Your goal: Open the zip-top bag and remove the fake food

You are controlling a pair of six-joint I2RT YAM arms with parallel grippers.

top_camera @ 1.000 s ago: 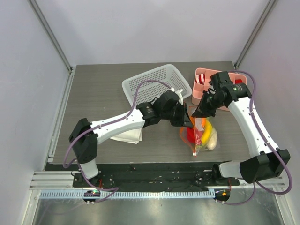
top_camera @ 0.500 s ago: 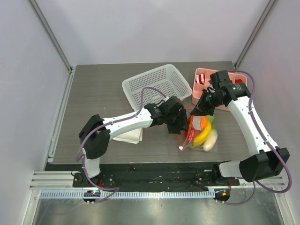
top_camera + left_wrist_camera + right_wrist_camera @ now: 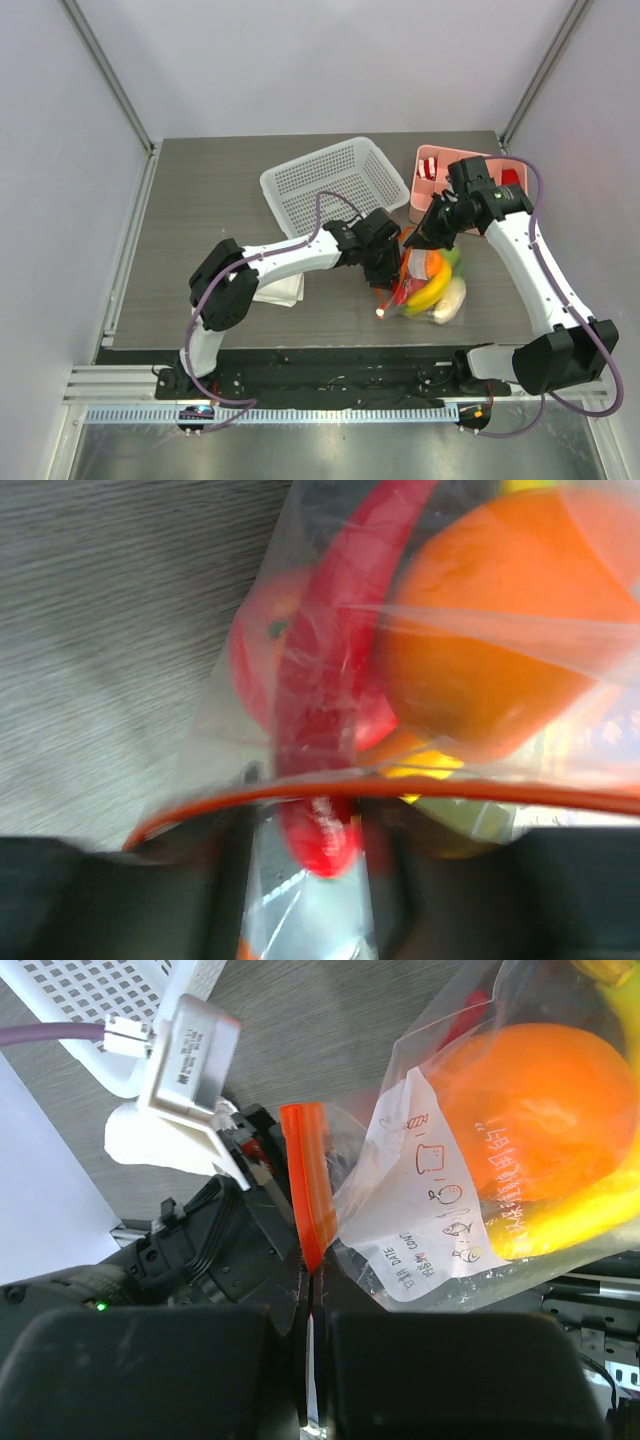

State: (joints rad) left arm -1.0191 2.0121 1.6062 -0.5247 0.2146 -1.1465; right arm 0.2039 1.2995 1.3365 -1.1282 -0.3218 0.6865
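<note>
Zip-top bag point(image 3: 428, 288): one end of its orange-red zip strip point(image 3: 305, 1180) runs straight into the right jaws point(image 3: 310, 1280), which are closed tight on it and hold that corner up off the counter point(image 3: 220, 200). The left jaws point(image 3: 310, 880) stand partly apart, reaching in at the bag's open mouth, with the strip running across in front of them. Clear film and the tip of a long red piece point(image 3: 330, 680) sit in the gap, and nothing looks clamped there.

Beyond the jaws, the pouch slumps toward the near right of the counter, on the near side of the white basket point(image 3: 300, 185) and the pink tray point(image 3: 430, 160). It bulges with the fake food point(image 3: 530, 1110): an orange, yellow bananas point(image 3: 430, 293) and a white radish point(image 3: 452, 300) at the near end.

The film looks thin, slick and limp, so it will likely fold and slide rather than resist. The toys look light and hard, and round enough to roll once they are free. The zip strip is the one stiff part and the sensible place to hold: the right jaws keep hold of it while the left jaws close on the long red piece to take it out. A grasp on bare film would probably slip, or catch both layers at once.
</note>
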